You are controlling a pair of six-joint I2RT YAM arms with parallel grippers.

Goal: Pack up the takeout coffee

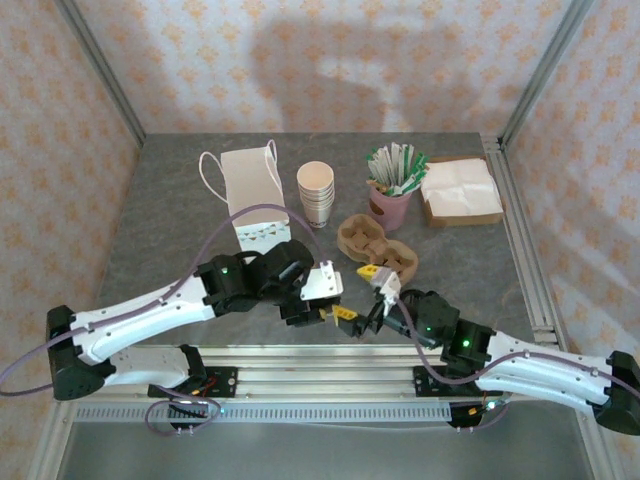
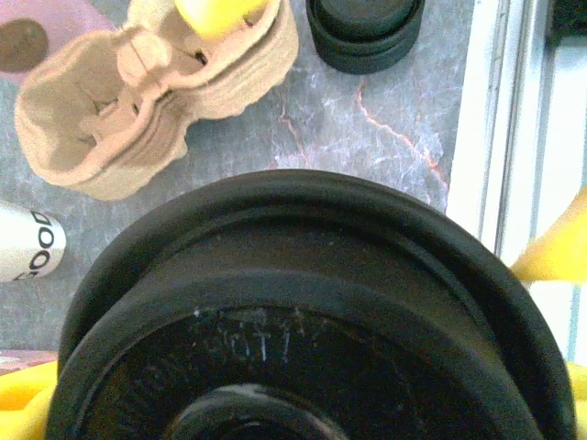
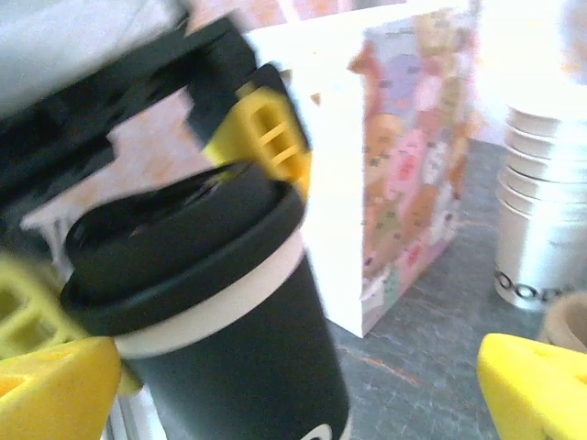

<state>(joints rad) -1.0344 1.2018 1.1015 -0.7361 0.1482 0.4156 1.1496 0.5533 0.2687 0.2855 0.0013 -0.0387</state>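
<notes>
The takeout coffee [image 3: 229,339] is a cup with a dark sleeve, a cream rim band and a round black lid [image 2: 303,302]. It is held in the air near the table's front edge. My left gripper [image 1: 335,308] is shut on its lid from above, with a yellow finger [image 3: 266,137] against the lid's far side and yellow fingertips [image 2: 550,261] beside the lid. My right gripper [image 1: 368,300] is open and raised beside the cup, which sits between its wide-apart yellow fingers [image 3: 532,385], close to the left one. The white paper bag [image 1: 255,195] with a patterned side [image 3: 413,156] stands upright behind.
A stack of lidless cream cups [image 1: 317,195] stands right of the bag. Brown pulp cup carriers [image 1: 375,250] lie beside a stack of black lids [image 2: 365,32]. A pink cup of packets [image 1: 392,185] and a napkin tray [image 1: 460,190] are at the back right. The metal rail [image 2: 514,137] runs close by.
</notes>
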